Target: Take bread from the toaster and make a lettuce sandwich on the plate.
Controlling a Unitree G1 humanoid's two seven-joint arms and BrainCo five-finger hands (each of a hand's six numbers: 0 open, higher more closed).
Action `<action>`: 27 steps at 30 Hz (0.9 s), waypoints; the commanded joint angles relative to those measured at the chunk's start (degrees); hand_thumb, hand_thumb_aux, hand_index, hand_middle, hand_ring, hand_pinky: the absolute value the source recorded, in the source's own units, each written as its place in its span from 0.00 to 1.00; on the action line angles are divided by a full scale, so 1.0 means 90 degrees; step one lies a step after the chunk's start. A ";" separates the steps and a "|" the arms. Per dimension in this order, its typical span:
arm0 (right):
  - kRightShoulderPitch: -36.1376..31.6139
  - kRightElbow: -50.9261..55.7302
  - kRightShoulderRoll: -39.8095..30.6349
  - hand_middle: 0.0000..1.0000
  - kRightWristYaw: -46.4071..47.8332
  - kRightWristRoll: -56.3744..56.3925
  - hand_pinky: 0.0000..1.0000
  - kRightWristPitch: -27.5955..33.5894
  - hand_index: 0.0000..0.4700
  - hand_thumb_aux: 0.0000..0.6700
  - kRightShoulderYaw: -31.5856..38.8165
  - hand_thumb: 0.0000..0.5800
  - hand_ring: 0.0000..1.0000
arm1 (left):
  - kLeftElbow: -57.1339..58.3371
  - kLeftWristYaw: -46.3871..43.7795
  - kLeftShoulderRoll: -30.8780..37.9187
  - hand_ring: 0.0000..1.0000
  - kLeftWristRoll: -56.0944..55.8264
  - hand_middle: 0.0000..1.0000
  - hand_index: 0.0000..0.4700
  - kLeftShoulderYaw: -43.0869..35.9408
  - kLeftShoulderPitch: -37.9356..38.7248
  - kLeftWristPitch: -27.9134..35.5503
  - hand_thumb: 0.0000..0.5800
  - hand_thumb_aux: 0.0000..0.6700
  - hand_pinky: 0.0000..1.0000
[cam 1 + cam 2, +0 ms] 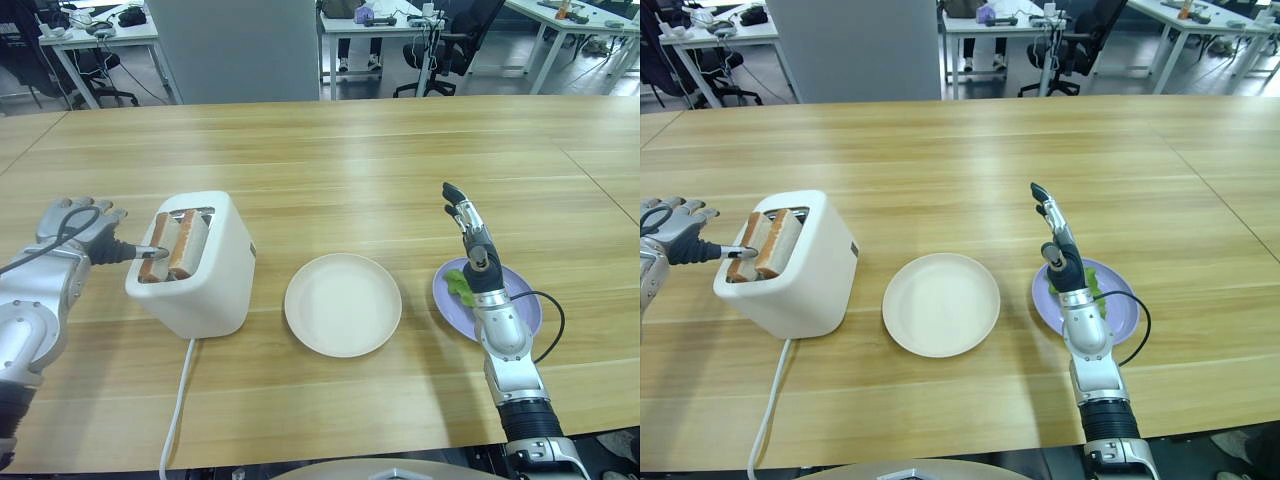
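Observation:
A white toaster point(200, 275) stands at the left of the table with two slices of bread point(178, 243) sticking up from its slots. My left hand point(85, 232) is just left of it, fingers spread, one fingertip touching the left slice. An empty cream plate point(343, 303) lies in the middle. To its right, a purple plate point(520, 300) holds a lettuce leaf point(460, 285). My right hand point(468, 225) is raised over the purple plate's near-left side, fingers straight and holding nothing.
The toaster's white cord point(180, 400) runs toward the front table edge. Bare wood stretches behind the plates. Desks and office chairs point(440, 45) stand in the room beyond the far edge.

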 commanded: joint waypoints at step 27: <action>0.0137 -0.0159 -0.0079 0.00 0.0072 0.0041 0.00 0.0105 0.00 0.00 -0.0040 0.00 0.00 | -0.0397 0.0042 -0.1589 0.01 -0.0805 0.01 0.98 -0.0247 -0.0439 0.0464 1.00 1.00 0.01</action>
